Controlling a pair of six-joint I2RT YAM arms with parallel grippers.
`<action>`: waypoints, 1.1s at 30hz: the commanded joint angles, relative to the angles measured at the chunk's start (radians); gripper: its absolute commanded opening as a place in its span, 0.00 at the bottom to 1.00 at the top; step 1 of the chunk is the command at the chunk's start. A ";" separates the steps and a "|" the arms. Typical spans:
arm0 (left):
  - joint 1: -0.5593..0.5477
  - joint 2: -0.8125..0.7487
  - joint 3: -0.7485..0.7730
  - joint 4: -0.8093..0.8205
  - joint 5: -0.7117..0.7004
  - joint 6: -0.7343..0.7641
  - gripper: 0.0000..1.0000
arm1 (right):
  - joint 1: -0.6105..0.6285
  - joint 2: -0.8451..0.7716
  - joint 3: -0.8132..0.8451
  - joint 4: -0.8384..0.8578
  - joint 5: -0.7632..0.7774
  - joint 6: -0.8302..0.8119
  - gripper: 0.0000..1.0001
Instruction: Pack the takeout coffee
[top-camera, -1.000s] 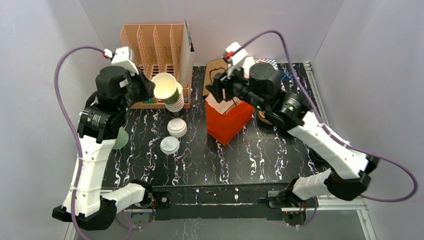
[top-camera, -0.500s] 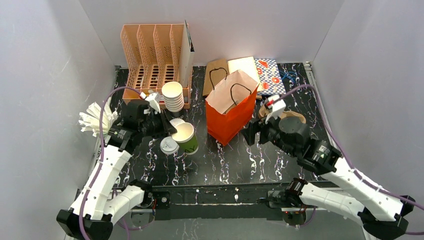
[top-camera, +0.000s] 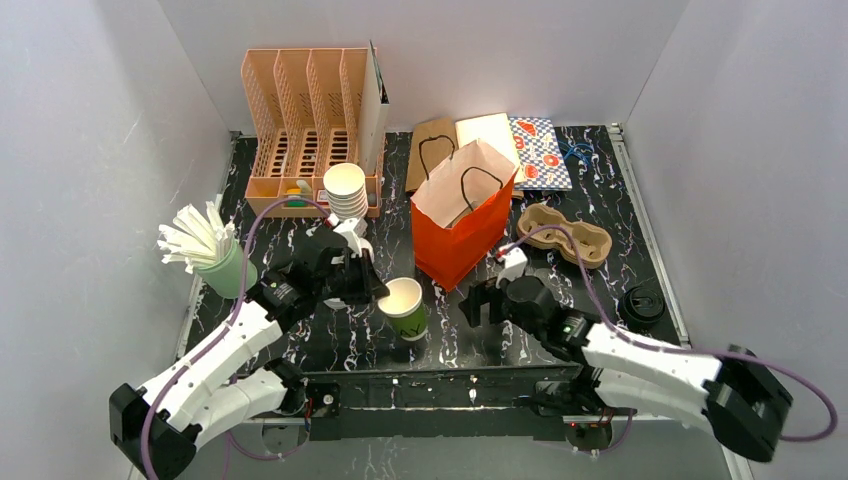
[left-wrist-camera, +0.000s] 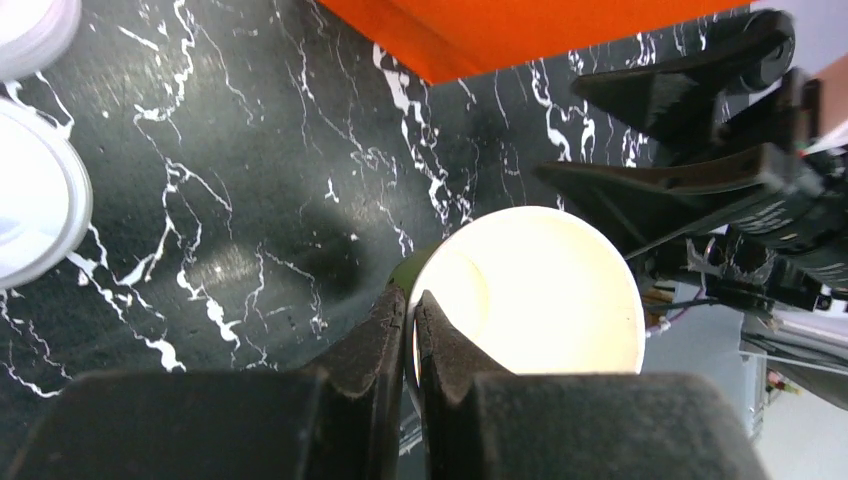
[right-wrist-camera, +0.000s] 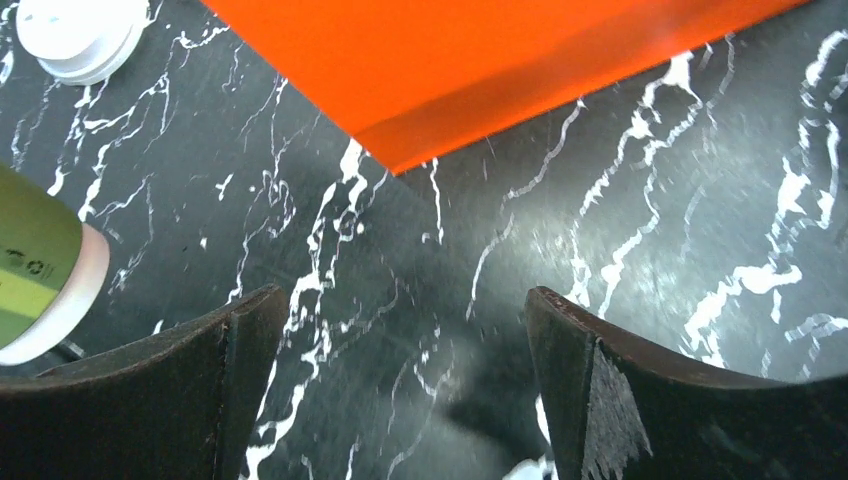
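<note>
One green cup, open-topped with no lid on it, sits at the near middle of the table, just left of the near corner of the orange bag. The left gripper is clenched on the cup's rim, one finger inside the wall and one outside. Whether the base rests on the table or hangs just above it I cannot tell from these views. To the right of the cup, the right gripper stands spread wide and holds nothing, its jaws over bare marble.

As I judge it, this is the staging step: a cup brought forward for capping before anything goes into the bag. The next move likely calls for the cup to stand upright and steady, then a lid pressed squarely on. A white lid lies to the cup's far left and a black lid near the right edge. The cardboard carrier waits to the right of the bag.
</note>
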 joint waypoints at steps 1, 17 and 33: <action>-0.024 -0.017 -0.013 0.064 -0.100 -0.004 0.00 | 0.001 0.203 0.028 0.421 0.016 -0.075 0.98; -0.047 -0.123 -0.184 0.184 -0.220 -0.001 0.00 | -0.140 0.832 0.193 1.000 -0.070 -0.111 0.96; -0.060 -0.051 -0.176 0.230 -0.241 0.039 0.00 | -0.182 0.696 0.272 0.696 -0.363 -0.170 0.98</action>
